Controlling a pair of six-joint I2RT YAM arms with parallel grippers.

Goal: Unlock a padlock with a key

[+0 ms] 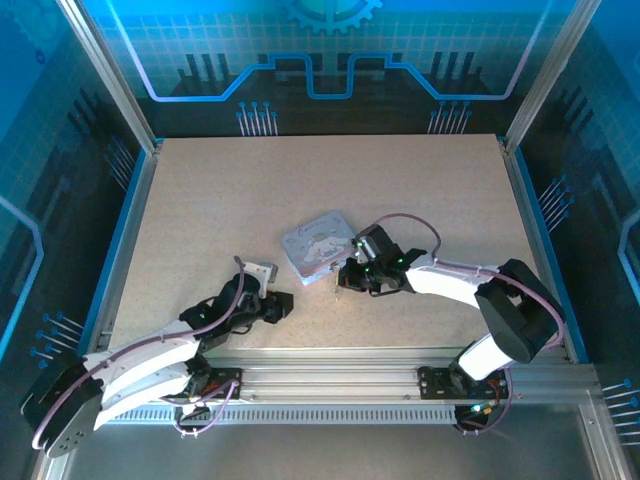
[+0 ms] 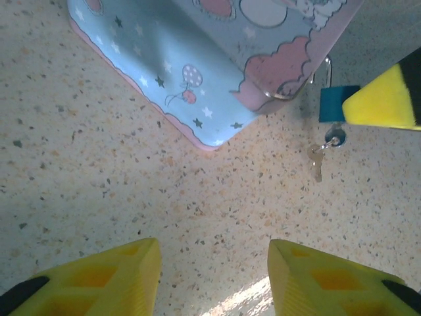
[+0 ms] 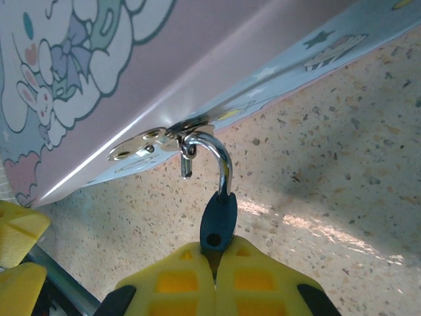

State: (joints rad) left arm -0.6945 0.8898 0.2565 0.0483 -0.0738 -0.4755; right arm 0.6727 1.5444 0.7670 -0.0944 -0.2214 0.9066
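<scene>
The padlock (image 3: pixel 219 220) has a dark blue body, and my right gripper (image 3: pixel 216 253) is shut on it just above the table. Its silvery shackle (image 3: pixel 222 158) hooks through the hasp (image 3: pixel 148 141) of the pastel tin (image 1: pixel 318 245), and one shackle end hangs free of the body. In the left wrist view the padlock (image 2: pixel 332 104) sits beside a right finger (image 2: pixel 388 99), with a small key (image 2: pixel 318 164) dangling under it from a ring at the keyhole. My left gripper (image 2: pixel 214 263) is open over bare table, short of the tin (image 2: pixel 197 72).
The tin (image 3: pixel 131 66) lies mid-table with its corner toward both grippers. The speckled tabletop (image 1: pixel 200 220) is bounded by blue side rails and an aluminium frame (image 1: pixel 330 365) at the near edge. In the top view the left gripper (image 1: pixel 275 305) is moving above the table, off the tin's front left.
</scene>
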